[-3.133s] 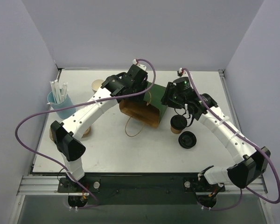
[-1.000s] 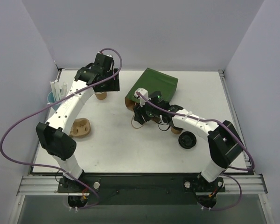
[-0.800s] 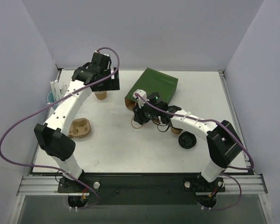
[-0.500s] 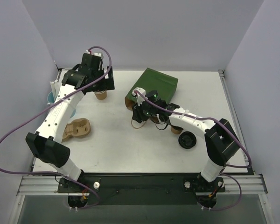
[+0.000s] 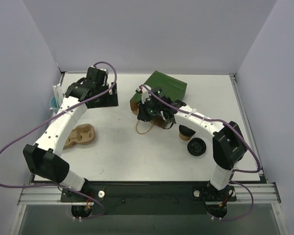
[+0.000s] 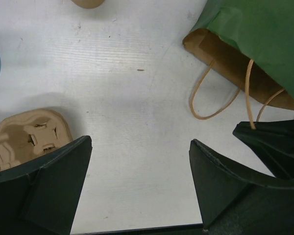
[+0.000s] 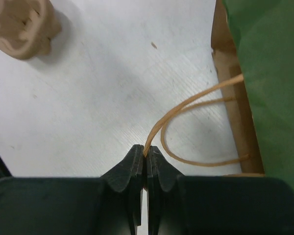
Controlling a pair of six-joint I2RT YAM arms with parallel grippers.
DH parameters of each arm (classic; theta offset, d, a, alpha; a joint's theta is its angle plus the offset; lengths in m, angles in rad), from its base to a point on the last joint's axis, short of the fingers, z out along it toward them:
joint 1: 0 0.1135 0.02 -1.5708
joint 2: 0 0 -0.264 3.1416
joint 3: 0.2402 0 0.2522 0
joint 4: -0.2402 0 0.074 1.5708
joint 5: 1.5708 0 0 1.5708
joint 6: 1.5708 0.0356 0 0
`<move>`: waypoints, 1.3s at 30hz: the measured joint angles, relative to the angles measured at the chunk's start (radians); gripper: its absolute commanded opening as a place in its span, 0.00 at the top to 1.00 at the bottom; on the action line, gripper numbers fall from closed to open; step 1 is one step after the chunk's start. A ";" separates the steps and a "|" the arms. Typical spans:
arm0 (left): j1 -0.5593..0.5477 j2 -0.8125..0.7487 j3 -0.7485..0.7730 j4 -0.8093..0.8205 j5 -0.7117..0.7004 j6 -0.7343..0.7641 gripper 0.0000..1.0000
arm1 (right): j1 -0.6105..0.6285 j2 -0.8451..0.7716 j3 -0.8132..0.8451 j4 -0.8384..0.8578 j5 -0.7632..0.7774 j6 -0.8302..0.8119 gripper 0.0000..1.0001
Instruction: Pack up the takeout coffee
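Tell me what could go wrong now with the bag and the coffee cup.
The right jaws pinch one thin handle of the green bag, which lies on its side; a pull may tear the handle or just drag the bag. The right arm also reaches close past the takeout coffee, so a swing could topple it.

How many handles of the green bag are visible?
2: the held handle, pinched in the right claw; the loose handle, lying on the table by the green bag.
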 measured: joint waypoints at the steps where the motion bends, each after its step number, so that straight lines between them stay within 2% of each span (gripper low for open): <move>1: 0.000 -0.015 -0.015 -0.003 0.000 -0.001 0.11 | 0.000 -0.003 0.032 -0.011 -0.006 0.013 1.00; 10: 0.000 -0.170 -0.032 -0.027 -0.053 -0.020 0.15 | -0.005 -0.149 0.186 -0.070 -0.030 0.129 1.00; 16: 0.000 -0.194 0.013 -0.094 -0.076 -0.028 0.16 | -0.035 -0.172 0.297 -0.065 -0.033 0.269 1.00; 21: 0.000 -0.213 0.036 -0.114 -0.072 -0.031 0.18 | -0.068 -0.172 0.319 -0.057 -0.032 0.395 1.00; 22: 0.000 -0.219 0.036 -0.115 -0.069 -0.033 0.18 | -0.075 -0.172 0.318 -0.058 -0.031 0.414 0.97; 27: 0.000 -0.231 0.032 -0.109 -0.043 -0.033 0.18 | -0.097 -0.169 0.317 -0.062 -0.002 0.447 0.96; 35: 0.000 -0.259 -0.077 0.053 0.068 0.024 0.18 | -0.119 -0.037 0.449 -0.132 -0.048 0.367 0.74; 38: 0.000 -0.260 -0.121 0.127 0.103 0.031 0.18 | -0.120 -0.003 0.497 -0.172 -0.073 0.338 0.56; 39: 0.000 -0.258 -0.131 0.142 0.111 0.033 0.18 | -0.120 -0.003 0.504 -0.183 -0.076 0.333 0.47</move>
